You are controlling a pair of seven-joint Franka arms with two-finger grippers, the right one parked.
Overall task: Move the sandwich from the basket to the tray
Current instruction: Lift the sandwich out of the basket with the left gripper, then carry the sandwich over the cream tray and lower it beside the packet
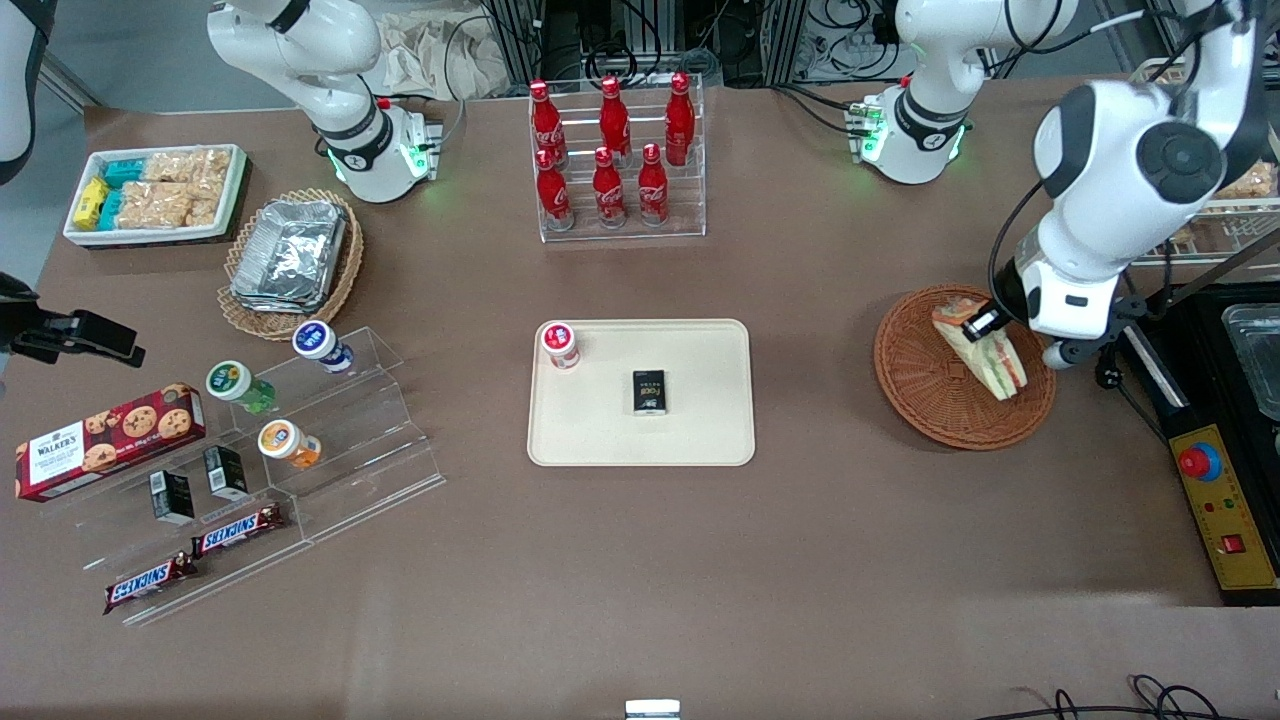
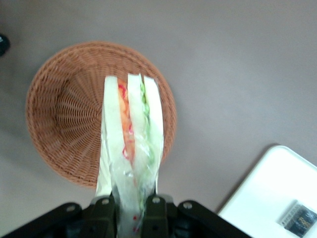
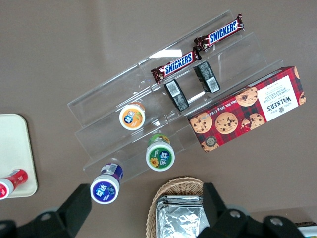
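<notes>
The sandwich (image 1: 985,350), a clear-wrapped wedge of pale bread with red, orange and green filling, hangs over the round reddish-brown wicker basket (image 1: 925,385) at the working arm's end of the table. My left gripper (image 1: 992,318) is shut on the sandwich's upper end and holds it above the basket. In the left wrist view the two fingers (image 2: 104,210) clamp the sandwich (image 2: 131,144) with the basket (image 2: 64,114) below it. The cream-beige tray (image 1: 700,420) lies at the table's middle, and its corner shows in the wrist view (image 2: 267,191).
On the tray stand a red-capped small bottle (image 1: 560,345) and a small black box (image 1: 650,391). A clear rack of red cola bottles (image 1: 612,160) stands farther from the camera. A black and yellow control box (image 1: 1225,500) lies beside the basket. Snacks on clear steps (image 1: 260,450) sit toward the parked arm's end.
</notes>
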